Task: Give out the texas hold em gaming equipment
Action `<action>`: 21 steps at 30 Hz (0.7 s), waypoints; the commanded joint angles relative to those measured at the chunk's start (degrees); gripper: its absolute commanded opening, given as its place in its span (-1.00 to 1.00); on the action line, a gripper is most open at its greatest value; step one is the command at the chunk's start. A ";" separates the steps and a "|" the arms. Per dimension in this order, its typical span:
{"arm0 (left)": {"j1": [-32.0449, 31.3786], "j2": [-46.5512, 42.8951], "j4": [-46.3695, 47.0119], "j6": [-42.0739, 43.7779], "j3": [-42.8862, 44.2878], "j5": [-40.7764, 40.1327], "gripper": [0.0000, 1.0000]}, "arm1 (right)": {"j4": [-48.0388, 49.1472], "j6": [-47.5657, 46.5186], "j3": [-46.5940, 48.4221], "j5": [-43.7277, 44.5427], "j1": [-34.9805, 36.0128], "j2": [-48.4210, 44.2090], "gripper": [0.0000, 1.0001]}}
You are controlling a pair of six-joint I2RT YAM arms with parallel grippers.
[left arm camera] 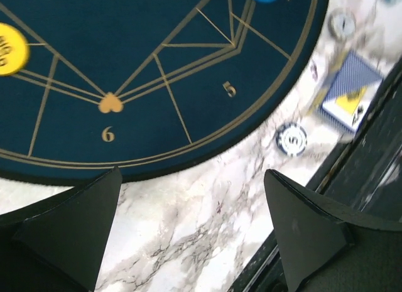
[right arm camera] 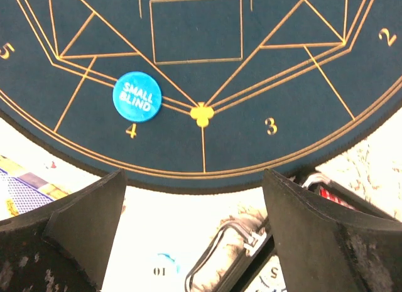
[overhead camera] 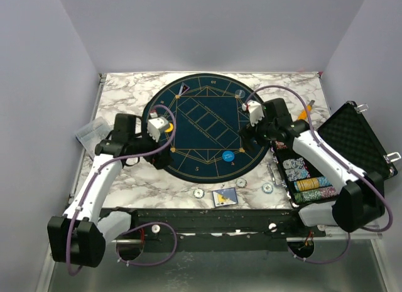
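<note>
Left gripper (left arm camera: 191, 173) and right gripper (right arm camera: 193, 173): jaws apart, both empty. Blue disc (right arm camera: 137, 96) marked "SMALL BLIND" lies on the mat (right arm camera: 282, 85) above numeral 4; yellow disc (left arm camera: 9, 50) also on the mat. Chip (left arm camera: 292, 140) and card (left arm camera: 348, 94) lie on the marble (left arm camera: 188, 229) beyond numeral 5.

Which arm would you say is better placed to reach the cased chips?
Right: the open right hand is beside the black foam-lined case of stacked poker chips; the left hand is across the round blue mat.

Centre of frame: round mat (overhead camera: 201, 116) looked matt and cloth-like, with gold printed lines; table (overhead camera: 122, 94) around it was smooth, marble-patterned. The blue button disc (right arm camera: 137, 97) appeared smooth plastic. At right, the case (overhead camera: 355, 138) lining was black dimpled foam.
</note>
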 commanded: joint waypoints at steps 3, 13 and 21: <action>-18.19 -2.96 -5.28 10.84 -2.96 -11.69 0.97 | 3.25 0.41 -5.82 1.05 -4.19 -7.25 0.87; -44.53 -0.13 -0.12 12.85 -7.63 -19.51 0.91 | 5.96 1.64 -8.49 -2.07 -6.32 -4.99 0.86; -53.73 7.94 7.38 15.95 -8.86 -21.55 0.78 | 6.43 2.00 -9.13 -5.79 -9.47 -5.19 0.86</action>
